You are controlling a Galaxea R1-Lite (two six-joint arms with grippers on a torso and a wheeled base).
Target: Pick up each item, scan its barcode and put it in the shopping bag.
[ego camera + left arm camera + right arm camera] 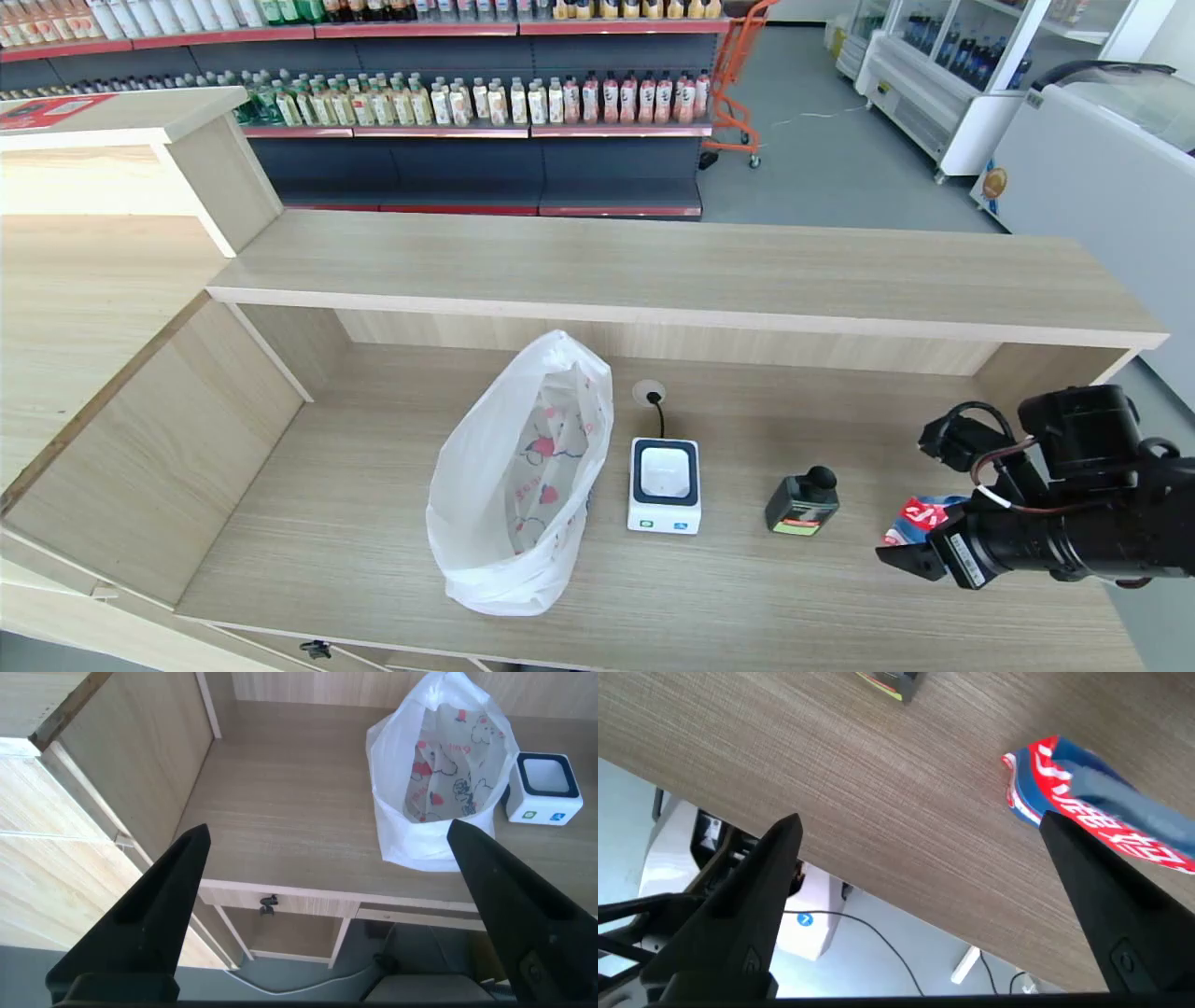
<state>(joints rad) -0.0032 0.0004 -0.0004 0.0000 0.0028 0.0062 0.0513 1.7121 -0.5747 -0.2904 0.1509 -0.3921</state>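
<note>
A white shopping bag [518,476] stands open on the wooden counter [355,504], with a printed pattern inside it. To its right sits the white barcode scanner [665,485], then a dark bottle with a black cap [803,504]. A red and blue packet [920,516] lies flat further right. My right gripper [910,553] hovers just in front of the packet, open and empty; the right wrist view shows the packet [1055,779] beyond the spread right gripper [924,915]. My left gripper [327,924] is open, held off the counter's front left, looking at the bag [439,775] and scanner [545,789].
A raised ledge [672,271] runs along the back of the counter and a side wall [159,448] closes its left end. The scanner's cable goes into a grommet [649,392]. The bottle's edge [892,683] shows in the right wrist view. Store shelves and freezers stand behind.
</note>
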